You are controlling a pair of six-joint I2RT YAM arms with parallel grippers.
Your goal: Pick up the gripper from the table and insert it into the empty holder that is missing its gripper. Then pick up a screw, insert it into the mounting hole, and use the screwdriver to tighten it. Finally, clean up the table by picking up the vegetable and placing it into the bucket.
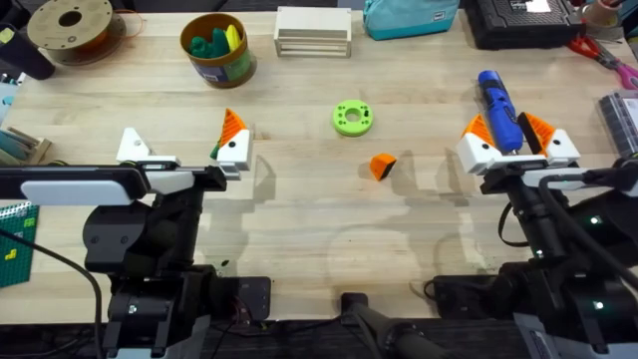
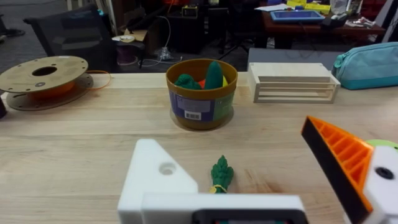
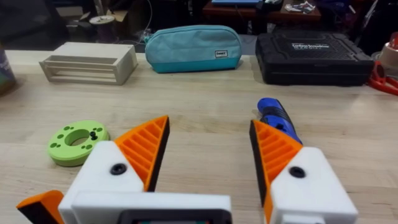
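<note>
Light wooden table (image 1: 299, 214), planked grain, surface bare toward the arms' bases. Lying directly on it: orange gripper (image 1: 383, 166) near centre; lime-green ring (image 1: 353, 118) just beyond it; blue screwdriver (image 1: 496, 105) to the right; small dark-green vegetable (image 2: 221, 175) on the left side; mustard-yellow bucket (image 1: 216, 51) at the far left-centre, holding toy pieces; brown filament spool (image 1: 72, 28) at the far left corner; white slatted rack (image 1: 313, 32); teal pouch (image 1: 409, 17); black case (image 1: 526, 22)
</note>
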